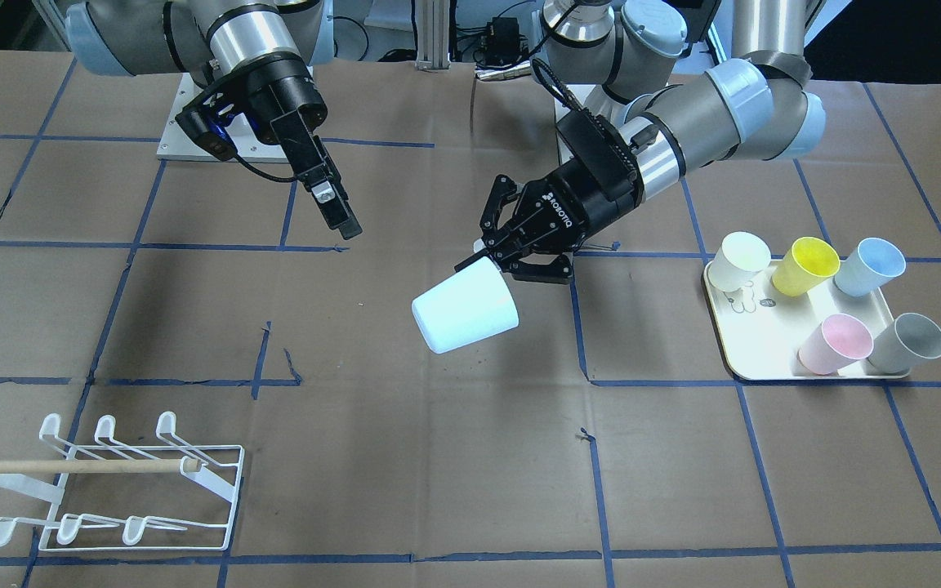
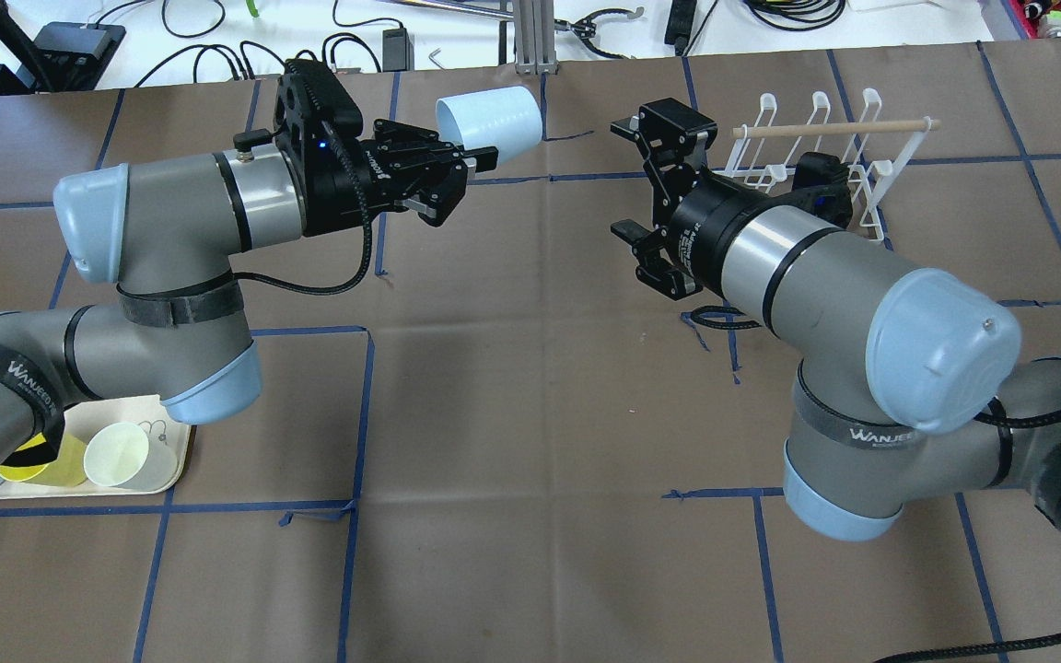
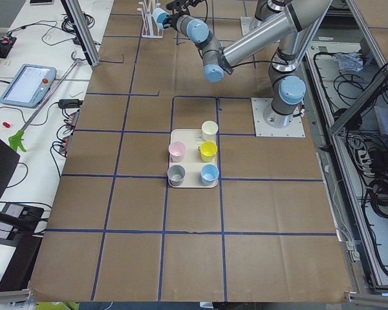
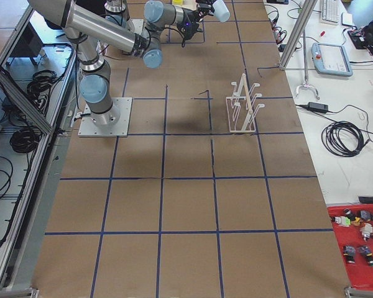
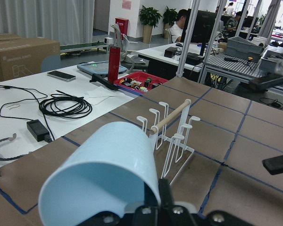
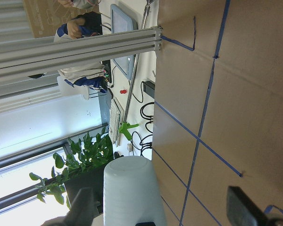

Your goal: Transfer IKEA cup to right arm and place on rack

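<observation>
My left gripper (image 1: 488, 255) is shut on the rim of a pale blue cup (image 1: 464, 306) and holds it on its side above the table's middle. The cup also shows in the overhead view (image 2: 489, 118) and, mouth toward the camera, in the left wrist view (image 5: 104, 174). My right gripper (image 2: 627, 177) is open and empty, a short way from the cup's base and facing it. The right wrist view shows the cup (image 6: 127, 193) between its spread fingers (image 6: 245, 207), not touching. The white wire rack (image 1: 136, 490) with a wooden dowel (image 2: 825, 138) stands empty beyond the right arm.
A cream tray (image 1: 732, 359) on the left arm's side holds several upright cups: cream, yellow, blue, pink and grey. It lies partly under the left arm in the overhead view (image 2: 176, 470). Blue tape lines cross the brown table. Cables and desks lie past the far edge.
</observation>
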